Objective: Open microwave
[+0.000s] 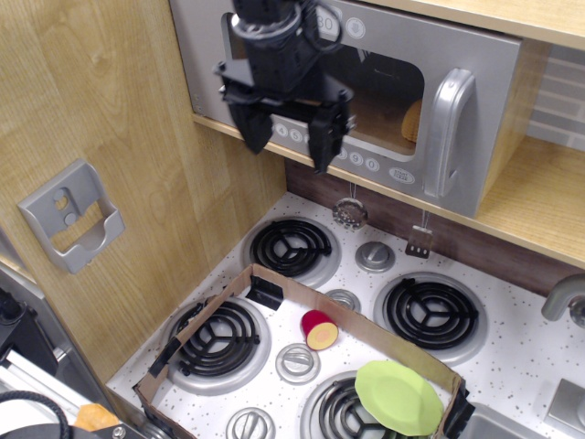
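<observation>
The grey toy microwave point(484, 82) sits on a wooden shelf at the top, its door shut. It has a clear window, a chunky silver vertical handle point(448, 133) at the right and a row of round white buttons point(366, 163) along the bottom. My black gripper point(288, 142) hangs open and empty in front of the microwave's left half, fingers pointing down. It covers part of the window and the clock display. It is well left of the handle.
Below is a white toy stove with black coil burners point(291, 247). A cardboard tray point(265, 283) holds a red-yellow fruit piece point(319, 329) and a green plate point(398, 398). A grey wall holder point(69, 215) is on the wood panel at left.
</observation>
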Controlling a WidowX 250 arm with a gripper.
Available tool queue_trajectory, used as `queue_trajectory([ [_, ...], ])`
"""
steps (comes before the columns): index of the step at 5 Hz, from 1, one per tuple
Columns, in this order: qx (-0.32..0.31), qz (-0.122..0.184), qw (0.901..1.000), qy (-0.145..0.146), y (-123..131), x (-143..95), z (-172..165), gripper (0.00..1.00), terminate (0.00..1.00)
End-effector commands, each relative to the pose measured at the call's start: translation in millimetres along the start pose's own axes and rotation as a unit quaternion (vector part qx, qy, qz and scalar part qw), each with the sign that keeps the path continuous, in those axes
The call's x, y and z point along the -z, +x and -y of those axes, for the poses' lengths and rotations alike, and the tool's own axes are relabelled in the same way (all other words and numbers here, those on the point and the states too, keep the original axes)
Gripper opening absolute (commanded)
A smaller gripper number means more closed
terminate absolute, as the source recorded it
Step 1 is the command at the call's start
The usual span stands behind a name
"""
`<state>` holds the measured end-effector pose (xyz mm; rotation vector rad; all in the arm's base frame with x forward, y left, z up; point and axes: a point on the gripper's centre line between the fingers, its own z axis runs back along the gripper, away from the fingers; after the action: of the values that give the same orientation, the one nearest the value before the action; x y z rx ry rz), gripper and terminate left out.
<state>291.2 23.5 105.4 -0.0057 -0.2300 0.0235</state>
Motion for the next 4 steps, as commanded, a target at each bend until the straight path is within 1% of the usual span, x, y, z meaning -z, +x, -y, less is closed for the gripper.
queue_trajectory([
  [1, 0.024, 0.071, 0.9971, -0.013, 34.0, -30.4, 31.7, 1.0, 0.0],
  [2, 0.024, 0.069, 0.9971, -0.02, 42.7, -30.9, 47.9, 1.0, 0.0],
  [3, 0.024, 0.066, 0.997, -0.033, 47.3, -25.0, 60.1, 1.0, 0.0],
  [4, 0.009, 0.062, 0.9972, -0.04, 51.8, -21.9, 64.7, 1.0, 0.0],
])
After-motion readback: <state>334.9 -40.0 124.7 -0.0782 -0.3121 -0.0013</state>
